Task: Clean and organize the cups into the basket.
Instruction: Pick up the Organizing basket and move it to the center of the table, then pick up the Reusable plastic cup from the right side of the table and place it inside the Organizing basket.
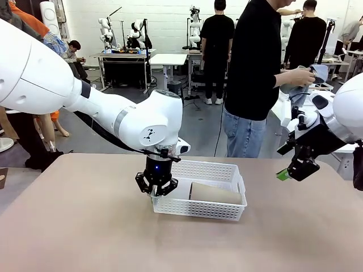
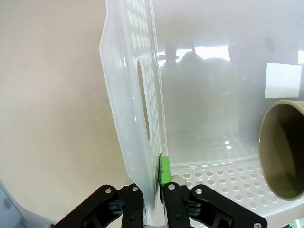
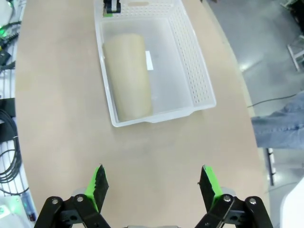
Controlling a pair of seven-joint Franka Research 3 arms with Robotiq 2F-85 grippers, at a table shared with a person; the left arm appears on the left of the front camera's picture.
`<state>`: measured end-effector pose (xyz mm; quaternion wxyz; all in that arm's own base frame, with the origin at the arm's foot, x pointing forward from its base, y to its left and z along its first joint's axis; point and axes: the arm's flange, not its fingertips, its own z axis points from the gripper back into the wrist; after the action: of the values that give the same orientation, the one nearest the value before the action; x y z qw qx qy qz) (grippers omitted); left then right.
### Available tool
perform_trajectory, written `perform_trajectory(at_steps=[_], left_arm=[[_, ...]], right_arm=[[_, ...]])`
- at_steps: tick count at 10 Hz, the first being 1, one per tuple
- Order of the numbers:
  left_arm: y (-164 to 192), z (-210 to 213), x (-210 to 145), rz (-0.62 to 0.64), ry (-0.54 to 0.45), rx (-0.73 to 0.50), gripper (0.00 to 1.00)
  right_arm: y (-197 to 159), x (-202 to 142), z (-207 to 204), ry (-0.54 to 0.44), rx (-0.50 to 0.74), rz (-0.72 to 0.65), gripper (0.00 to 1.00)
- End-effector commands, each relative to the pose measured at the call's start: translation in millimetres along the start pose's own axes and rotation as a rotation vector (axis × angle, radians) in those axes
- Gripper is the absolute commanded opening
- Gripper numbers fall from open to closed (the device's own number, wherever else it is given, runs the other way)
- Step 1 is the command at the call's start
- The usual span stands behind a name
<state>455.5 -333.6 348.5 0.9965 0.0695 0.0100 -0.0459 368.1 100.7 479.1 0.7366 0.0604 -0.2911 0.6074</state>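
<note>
One tan cup (image 1: 214, 194) lay on its side inside the basket (image 1: 221, 168) in the front view, with the left gripper (image 1: 157, 190) clamped on the basket's left end wall and the right gripper (image 1: 292, 171) spread and empty to the basket's right, while a person (image 1: 258, 62) beyond it wiped something hidden in a cloth (image 1: 293, 92). From the left wrist, the fingers (image 2: 164, 172) pinched that wall, and the cup's mouth was cut off at the edge. From the right wrist, wide jaws faced the basket: steadying it seemed the step in hand, and receiving the next cup the likely need.

readable text: none | basket (image 3: 195, 71) sticker (image 3: 148, 60): blank white | left arm (image 1: 105, 109) logo mark (image 1: 149, 135): no letters
</note>
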Motion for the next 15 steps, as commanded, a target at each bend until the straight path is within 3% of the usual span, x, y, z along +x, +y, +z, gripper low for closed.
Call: perform_trajectory(at_steps=[1,3,4,8,9,12,15], left_arm=[[-2,-6,-3,-0.009,0.008,0.01,0.0],[-2,-6,-3,-0.009,0.008,0.01,0.0],[-2,-6,-3,-0.009,0.008,0.01,0.0],[-2,-6,-3,-0.009,0.008,0.01,0.0],[-2,-6,-3,-0.009,0.008,0.01,0.0],[-2,-6,-3,-0.009,0.008,0.01,0.0],[-2,-6,-3,-0.009,0.008,0.01,0.0]], right_arm=[[2,7,0,0.002,-0.009,0.001,1.0],[1,3,1,-0.004,0.001,0.008,1.0],[-5,-19,28,-0.308,0.136,0.002,1.0],[-39,-144,87,-0.653,0.172,0.099,1.0],[-51,-182,89,-0.673,0.172,0.084,1.0],[-78,-295,76,-0.732,0.198,-0.158,1.0],[-69,-339,78,-0.782,0.247,-0.136,1.0]])
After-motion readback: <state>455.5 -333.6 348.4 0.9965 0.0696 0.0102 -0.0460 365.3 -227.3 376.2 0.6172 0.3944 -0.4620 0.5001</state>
